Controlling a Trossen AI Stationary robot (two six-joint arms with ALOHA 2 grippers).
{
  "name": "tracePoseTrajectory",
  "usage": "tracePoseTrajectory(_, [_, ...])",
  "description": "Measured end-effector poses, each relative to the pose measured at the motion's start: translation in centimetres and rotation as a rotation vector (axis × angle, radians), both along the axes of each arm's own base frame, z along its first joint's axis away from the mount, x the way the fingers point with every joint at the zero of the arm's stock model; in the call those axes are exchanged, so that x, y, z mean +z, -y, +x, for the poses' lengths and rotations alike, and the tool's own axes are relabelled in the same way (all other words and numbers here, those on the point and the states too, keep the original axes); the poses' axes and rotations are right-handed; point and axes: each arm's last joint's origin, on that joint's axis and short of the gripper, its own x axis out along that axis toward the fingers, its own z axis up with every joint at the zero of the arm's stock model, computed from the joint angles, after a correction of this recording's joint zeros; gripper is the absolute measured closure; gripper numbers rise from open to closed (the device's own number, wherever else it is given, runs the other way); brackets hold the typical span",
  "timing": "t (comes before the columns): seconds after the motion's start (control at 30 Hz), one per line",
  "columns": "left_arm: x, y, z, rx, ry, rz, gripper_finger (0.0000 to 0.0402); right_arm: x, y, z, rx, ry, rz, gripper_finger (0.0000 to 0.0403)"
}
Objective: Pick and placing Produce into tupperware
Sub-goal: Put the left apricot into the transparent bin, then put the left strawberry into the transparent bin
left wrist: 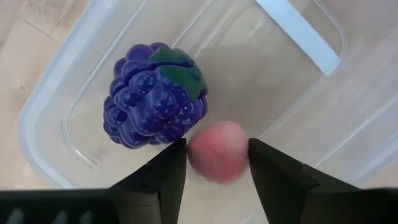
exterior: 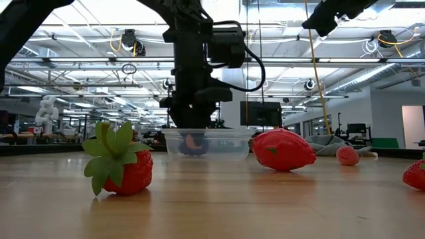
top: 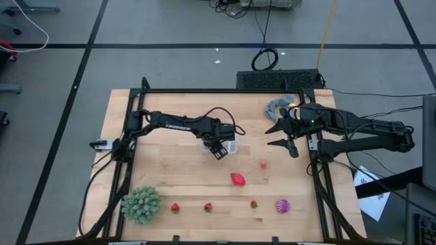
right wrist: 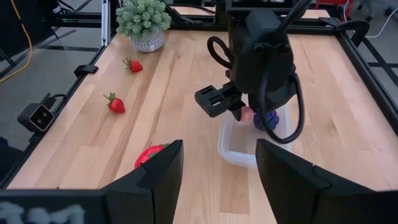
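Left gripper (left wrist: 211,163): lowered into the tupperware (top: 227,145) near the tabletop's (top: 170,177) middle; fingers (left wrist: 163,174) stand on either side of a pink fruit (left wrist: 217,151). Cannot tell whether they still pinch it.
Tupperware contents: a purple berry (left wrist: 155,94) with a green cap lies on the tub floor, touching the pink fruit.
Right gripper (top: 285,135): held above the tabletop's right side, just beside a grey cloth (top: 277,107); fingers partly open, nothing between them.
Produce outside the tub: large red fruit (top: 238,179) and small pink piece (top: 263,164) on the bare wood in front of the tub; three small strawberries (top: 208,207) in a row along the front edge; magenta spiky ball (top: 283,205) at the row's right end.
Other: green potted plant (top: 142,204) at the front left.
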Motion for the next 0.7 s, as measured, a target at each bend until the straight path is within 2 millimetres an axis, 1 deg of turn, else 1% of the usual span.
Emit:
tracePoseTrajectory(0.3, [0.02,-0.24,0.11,0.015,0.014,0.009,0.0177,0.00,-0.01,0.00,0.005,0.000,-0.003,0.0211])
tracePoseTrajectory(0.7, [0.28,-0.16,0.00,0.069,0.021,-0.001,0.0172,0.00,-0.01,0.00,0.008,0.001,-0.008,0.0211])
